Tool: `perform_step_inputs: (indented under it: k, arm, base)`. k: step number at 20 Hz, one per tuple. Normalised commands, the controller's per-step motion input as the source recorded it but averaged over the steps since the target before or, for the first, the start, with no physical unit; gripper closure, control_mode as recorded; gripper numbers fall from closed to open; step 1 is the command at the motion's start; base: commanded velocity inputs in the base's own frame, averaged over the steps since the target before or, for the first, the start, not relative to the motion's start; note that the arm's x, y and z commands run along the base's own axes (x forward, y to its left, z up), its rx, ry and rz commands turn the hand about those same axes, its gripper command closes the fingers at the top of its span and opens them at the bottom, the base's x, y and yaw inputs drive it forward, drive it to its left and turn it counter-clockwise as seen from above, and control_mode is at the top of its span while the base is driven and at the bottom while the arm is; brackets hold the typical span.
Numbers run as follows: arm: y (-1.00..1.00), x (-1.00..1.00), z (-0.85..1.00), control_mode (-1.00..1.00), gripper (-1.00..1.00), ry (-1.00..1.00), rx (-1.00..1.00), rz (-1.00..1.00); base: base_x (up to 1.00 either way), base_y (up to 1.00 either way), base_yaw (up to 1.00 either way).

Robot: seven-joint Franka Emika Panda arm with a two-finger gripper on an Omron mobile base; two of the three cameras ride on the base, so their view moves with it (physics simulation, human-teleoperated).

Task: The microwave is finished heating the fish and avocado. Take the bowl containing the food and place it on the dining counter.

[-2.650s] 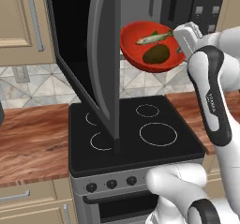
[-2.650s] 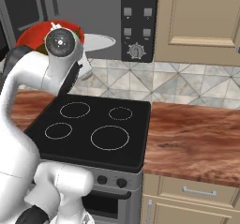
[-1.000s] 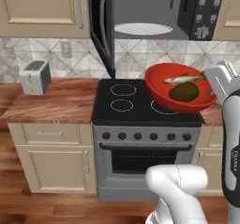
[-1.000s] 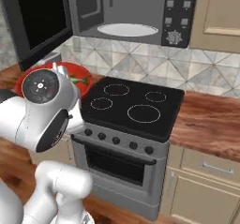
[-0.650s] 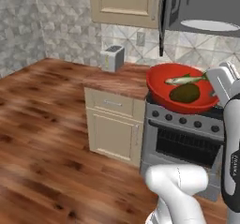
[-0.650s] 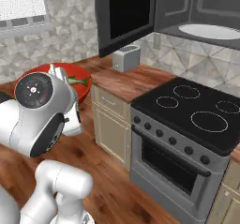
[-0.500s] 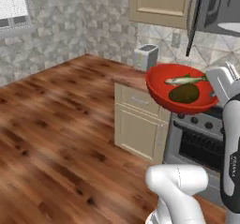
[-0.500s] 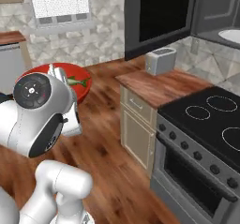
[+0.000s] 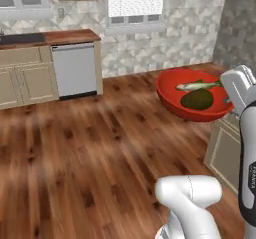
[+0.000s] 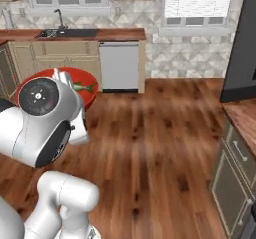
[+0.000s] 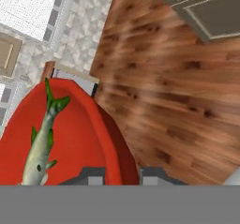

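Note:
The glossy red bowl [image 9: 170, 95] hangs in the air over the wooden floor, tilted a little. Inside it lie the slender silver-green fish [image 9: 197, 85] and the dark olive avocado [image 9: 197, 99]. My gripper [image 9: 227, 102] is shut on the bowl's right rim. In the hand view the rim of the bowl [image 11: 89, 134] runs between my two fingertips [image 11: 93, 175], and the fish [image 11: 43, 145] lies along the inside. In the right base view the bowl [image 10: 89, 94] peeks out behind my arm. The microwave is out of view except for its open door.
Open wooden floor [image 9: 100, 143] spreads ahead. A white dishwasher [image 9: 76, 70] and a sink counter [image 10: 65, 33] stand along the far wall under windows. A wood-topped cabinet [image 10: 244, 117] stands close on the right, below a tall dark panel [image 10: 244, 43].
The whole scene has swung as the base turned: the toaster and most of the stove and microwave have left the views, and the floor and far wall show instead. The bowl stays in the gripper's hold.

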Motion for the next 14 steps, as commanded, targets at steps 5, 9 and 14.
perform_step_inputs:
  k: [5, 9, 14]
  arm:
    - [0.0, 0.0, 0.0, 1.0, 1.0, 0.0, 0.0, 0.0]
    - [0.0, 0.0, 0.0, 1.0, 1.0, 0.0, 0.0, 0.0]
    - [0.0, 0.0, 0.0, 1.0, 1.0, 0.0, 0.0, 0.0]
  base:
    - [0.85, 0.42, 0.68]
    - [0.7, 0.26, 0.75]
    - [0.69, 0.26, 0.76]
